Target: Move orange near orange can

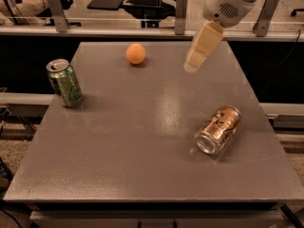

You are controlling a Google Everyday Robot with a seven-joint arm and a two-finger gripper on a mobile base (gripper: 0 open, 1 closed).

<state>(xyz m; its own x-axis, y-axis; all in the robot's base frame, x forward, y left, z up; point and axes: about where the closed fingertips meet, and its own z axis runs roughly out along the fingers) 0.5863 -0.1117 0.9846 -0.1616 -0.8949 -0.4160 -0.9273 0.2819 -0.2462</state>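
Gripper (pixel 192 64) hovering right of orange (pixel 136 53), open/closed unclear. Probably light, firm, rolls easily; grab across the middle.

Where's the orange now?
In the camera view, the orange lies near the far edge of the table, between the green can at left and the hovering pincer.

Bench (pixel 137 170), free room: the middle and the whole near edge lie bare. Obstacles: the orange (pixel 136 53) near the far edge; the green can (pixel 64 82) upright at the left edge; the orange can (pixel 218 129) on its side toward the right edge. The gripper (pixel 192 66) hangs above the far right part, right of the orange, with bare surface between them.
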